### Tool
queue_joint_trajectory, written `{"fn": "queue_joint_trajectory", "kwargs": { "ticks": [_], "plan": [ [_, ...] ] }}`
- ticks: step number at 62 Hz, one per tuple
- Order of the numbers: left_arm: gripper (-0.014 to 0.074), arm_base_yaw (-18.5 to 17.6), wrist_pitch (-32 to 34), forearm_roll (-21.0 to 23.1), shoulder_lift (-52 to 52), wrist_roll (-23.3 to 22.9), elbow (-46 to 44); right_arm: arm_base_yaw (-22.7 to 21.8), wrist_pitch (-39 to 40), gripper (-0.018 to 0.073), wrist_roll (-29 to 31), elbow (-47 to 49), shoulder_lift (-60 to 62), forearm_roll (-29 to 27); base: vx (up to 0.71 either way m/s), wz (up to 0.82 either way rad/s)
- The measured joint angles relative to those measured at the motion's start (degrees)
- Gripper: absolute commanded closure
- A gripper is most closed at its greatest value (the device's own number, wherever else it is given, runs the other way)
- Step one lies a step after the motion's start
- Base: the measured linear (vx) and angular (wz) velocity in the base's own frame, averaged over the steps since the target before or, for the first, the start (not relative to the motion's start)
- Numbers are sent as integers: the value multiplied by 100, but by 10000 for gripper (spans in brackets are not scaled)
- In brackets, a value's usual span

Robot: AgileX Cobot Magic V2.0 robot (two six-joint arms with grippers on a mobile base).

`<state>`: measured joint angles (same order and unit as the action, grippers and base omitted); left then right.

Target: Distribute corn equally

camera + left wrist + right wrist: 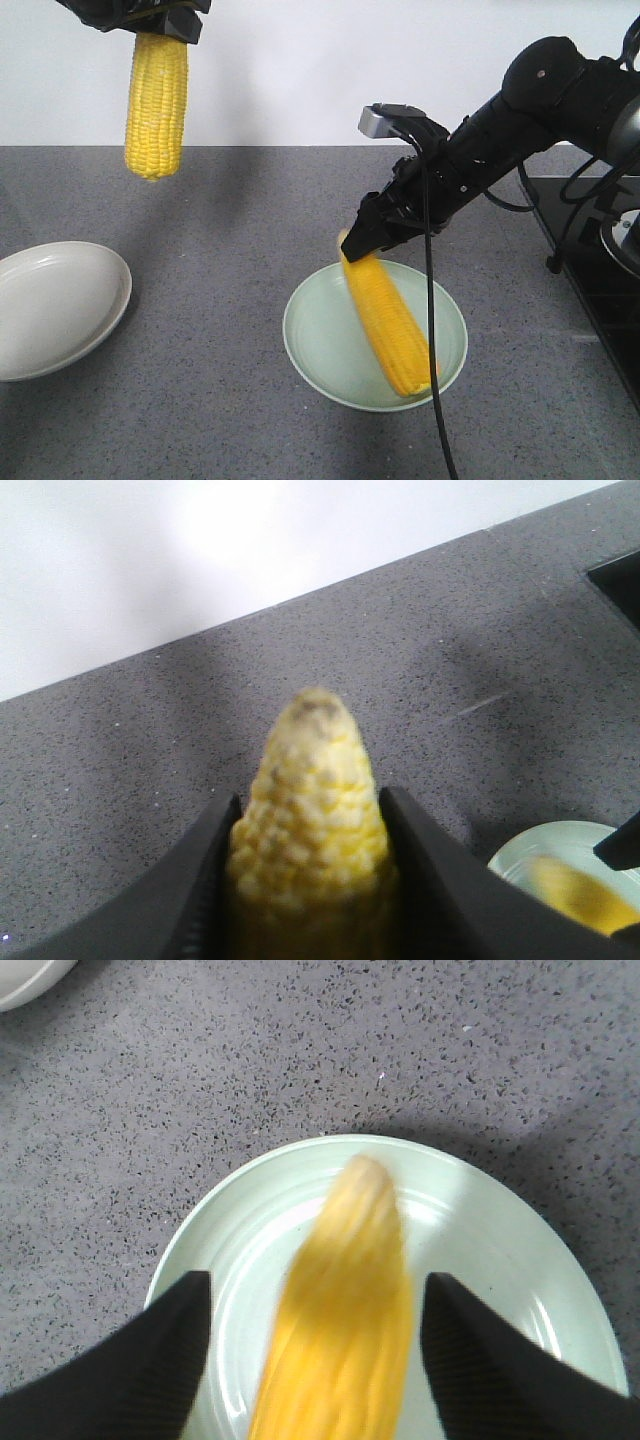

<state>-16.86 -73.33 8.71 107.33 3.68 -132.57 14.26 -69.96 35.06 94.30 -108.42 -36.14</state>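
Over the green plate (310, 345), the right gripper (315, 1345) gapes, its blurred cob (390, 325) loose and liable to roll out, while the left gripper (310, 865) clamps another cob (156, 105) aloft.

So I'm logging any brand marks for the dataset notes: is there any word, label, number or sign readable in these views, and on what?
None: no readable text in any view.
The plates, green and white, are plain.
The two corn cobs carry no sticker.
The left pincer, the right pincer and the small grey camera housing on the right arm show no legible marking.
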Motion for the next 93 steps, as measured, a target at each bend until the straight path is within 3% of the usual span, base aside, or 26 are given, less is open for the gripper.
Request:
{"fn": "queue_joint_trajectory", "kwargs": {
  "ticks": [12, 23, 35, 45, 58, 93],
  "plan": [
    [603, 0, 22, -164, -109, -23, 445, 0, -19, 55, 0, 0, 0, 75, 0, 0],
    [603, 17, 43, -933, -453, -23, 1721, 0, -19, 67, -47, 0, 0, 98, 0, 0],
    [603, 432, 55, -1320, -857, -148, 2960, 0, -25, 91, -57, 0, 76, 125, 0, 0],
    [603, 948, 62, -1383, -1020, -172, 3492, 0, -35, 105, -96, 0, 122, 90, 0, 0],
    [603, 1325, 198, -1423, -1014, -174, 3863, 0, -41, 109, -126, 0, 333, -49, 0, 0],
    [566, 1531, 727, -1229, -1014, -174, 4446, 0, -72, 109, -45, 0, 564, -127, 0, 0]
  ]
}}
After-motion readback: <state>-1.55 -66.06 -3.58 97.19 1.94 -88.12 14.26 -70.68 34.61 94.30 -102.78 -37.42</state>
